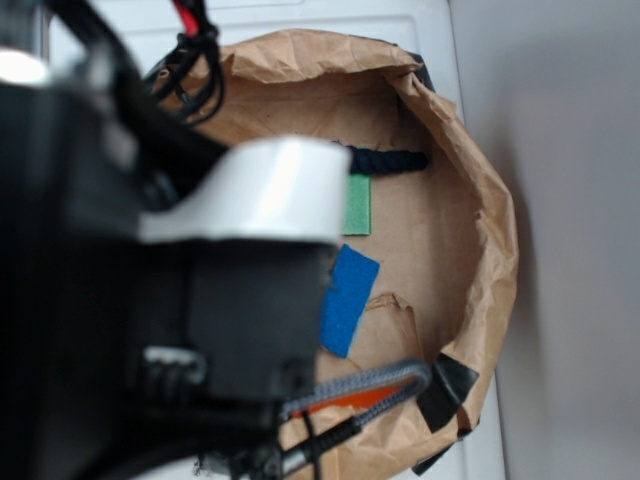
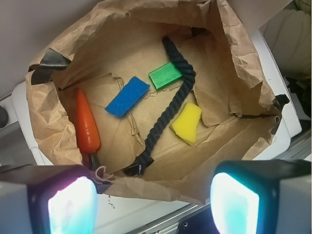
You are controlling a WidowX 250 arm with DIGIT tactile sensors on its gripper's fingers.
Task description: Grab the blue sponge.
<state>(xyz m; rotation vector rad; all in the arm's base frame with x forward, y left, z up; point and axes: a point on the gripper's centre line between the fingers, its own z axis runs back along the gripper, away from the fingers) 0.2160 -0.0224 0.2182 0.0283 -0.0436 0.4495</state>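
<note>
While bag-held, blue sponge (image 2: 127,96) beside rope (image 2: 168,105).

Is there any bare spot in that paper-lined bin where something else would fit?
Yes: the brown paper above the blue sponge and green sponge is bare, as is the lower right, past the yellow sponge. The middle is crowded: rope, sponges and orange carrot lie close together.

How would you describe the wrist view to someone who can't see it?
Looking down into a crumpled brown paper bin, a blue sponge lies flat near the middle, untouched. Around it are a green sponge, a dark rope, a yellow sponge and an orange carrot. The tool's fingers frame the bottom edge, open.
</note>
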